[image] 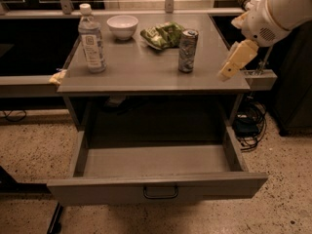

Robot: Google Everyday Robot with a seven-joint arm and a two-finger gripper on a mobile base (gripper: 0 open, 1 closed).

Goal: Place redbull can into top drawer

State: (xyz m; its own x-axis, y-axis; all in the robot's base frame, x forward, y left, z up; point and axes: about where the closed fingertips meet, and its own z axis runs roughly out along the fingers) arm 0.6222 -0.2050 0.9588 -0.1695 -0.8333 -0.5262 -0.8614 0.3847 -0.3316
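Camera view, single moment. Cream-coloured two-finger claw [229, 70] on the white arm hangs over the right front corner of the flat grey metal desk [141, 74], tip angled down and toward the desk; it is fully open, and it grips nothing.

Slim silver-and-blue patterned redbull can [187, 50] stands upright on the desk, long axis vertical, at about claw height, to the claw's left and slightly farther back, near but apart w/ bare desk between. The arm in view is the robot's right one.

Wide shallow grey metal top drawer [156, 161] w/ dark loop handle [160, 193] is pulled out, below and to the left-front of the claw; nothing seen in it.

Further left of the can: crumpled green snack bag [162, 34], white bowl [122, 26], clear white-capped plastic bottle [91, 40].

Judgement: grasp not yet begun. Next move is prob. a sideways reach leftward to the can's body, approach horizontal, since the can's axis is vertical. Tipping the can is the main risk.
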